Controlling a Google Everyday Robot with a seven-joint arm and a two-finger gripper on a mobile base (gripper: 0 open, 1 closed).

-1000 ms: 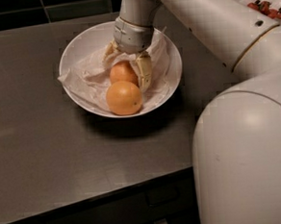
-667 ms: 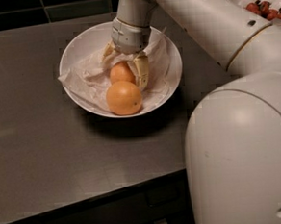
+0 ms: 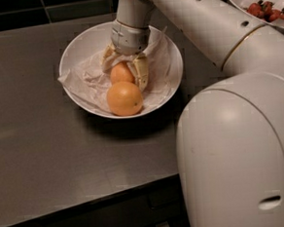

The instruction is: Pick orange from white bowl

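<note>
Dark tabletop [image 3: 38, 157], white bowl [image 3: 74, 47]: claw [image 3: 125, 70] closing on orange [image 3: 121, 75]; grasp step; next, straight lift past brighter orange [image 3: 124, 98].

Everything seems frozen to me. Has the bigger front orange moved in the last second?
No. The front orange sits where it was by the white bowl's near rim; the gripper is behind it, at the smaller orange.

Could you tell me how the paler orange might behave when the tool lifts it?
Being round, the orange could roll if nudged. Its matte skin probably grips well. The tool sits over it in the bowl; the loose paper beneath may shift.
</note>
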